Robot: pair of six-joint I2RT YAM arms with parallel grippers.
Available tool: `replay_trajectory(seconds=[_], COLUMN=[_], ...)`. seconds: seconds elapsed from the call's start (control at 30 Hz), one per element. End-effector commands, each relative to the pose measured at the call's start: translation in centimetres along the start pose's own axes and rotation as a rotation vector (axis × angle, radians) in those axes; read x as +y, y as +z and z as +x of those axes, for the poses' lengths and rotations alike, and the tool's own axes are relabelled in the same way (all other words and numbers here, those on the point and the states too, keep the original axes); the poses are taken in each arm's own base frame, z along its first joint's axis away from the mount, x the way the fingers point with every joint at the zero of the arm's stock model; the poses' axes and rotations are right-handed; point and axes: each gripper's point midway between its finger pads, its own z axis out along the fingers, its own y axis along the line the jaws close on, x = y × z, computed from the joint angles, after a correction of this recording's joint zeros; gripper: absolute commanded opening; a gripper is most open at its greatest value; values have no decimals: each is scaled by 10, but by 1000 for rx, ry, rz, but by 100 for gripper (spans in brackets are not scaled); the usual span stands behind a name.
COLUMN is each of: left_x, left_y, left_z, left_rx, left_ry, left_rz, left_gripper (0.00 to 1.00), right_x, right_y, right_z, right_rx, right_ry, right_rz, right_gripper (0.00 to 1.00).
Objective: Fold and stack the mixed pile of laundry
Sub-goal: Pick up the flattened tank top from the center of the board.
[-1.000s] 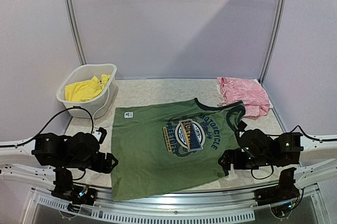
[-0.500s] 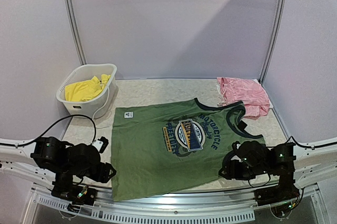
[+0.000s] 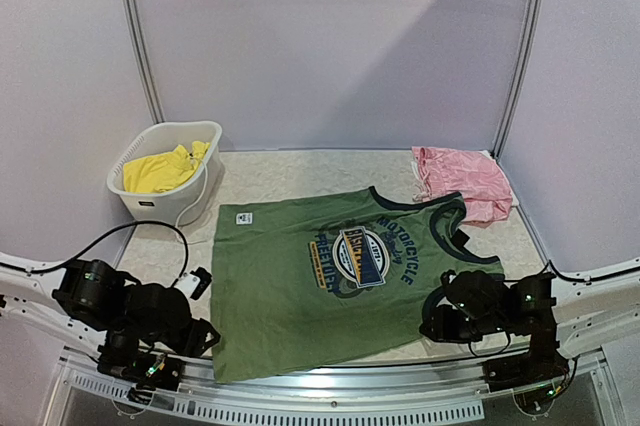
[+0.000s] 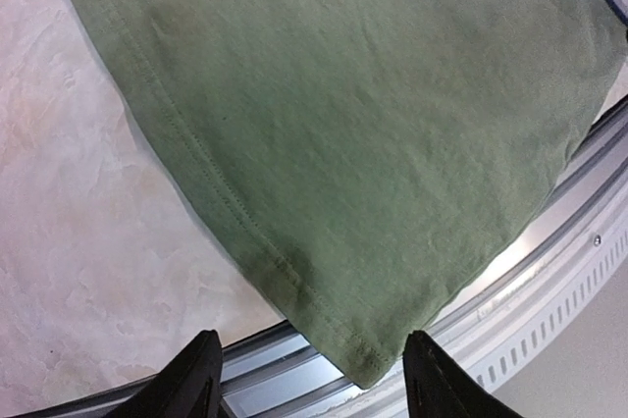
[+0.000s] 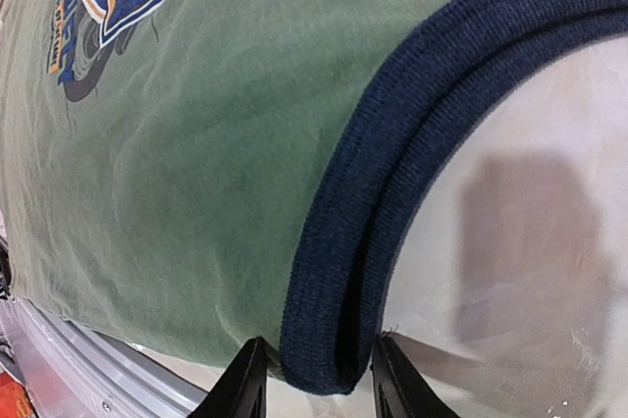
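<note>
Your end effectors at the tank top (image 3: 300, 286)
Left end effector (image 4: 312, 341) open astride near hem corner (image 4: 363, 364); right end effector (image 5: 319, 359) flanks armhole trim (image 5: 392, 192), can't tell grip.

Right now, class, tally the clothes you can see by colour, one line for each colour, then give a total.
Green: 1, the olive-green tank top with a round graphic
Yellow: 1, the bright yellow garment in the white slotted plastic basket
Pink: 1, the pink garment
Total: 3
</note>
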Motion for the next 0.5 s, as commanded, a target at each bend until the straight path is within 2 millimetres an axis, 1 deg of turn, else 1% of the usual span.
replay_trajectory(seconds=[0.0,0.1,0.23,0.37,0.47], left_x=[-14,-22,-21,-35,-45], left_y=[-3,-1,7,14,16], left_z=[6,12,25,40,48], left_rx=[30,51,90,125,139], left_ry=[87,155,250,366,453], left_rz=[12,8,-37,-18,-15], left_gripper=[64,63,62,62,59], right_x=[-3,-3,-6,-3,-3], right_y=[8,9,8,8,9], right_z=[5,5,5,4,4], right_rx=[10,13,11,7,11], right_ry=[-3,-8,-9,-6,-9], right_rz=[7,13,22,11,14], right_gripper=[35,28,20,14,11])
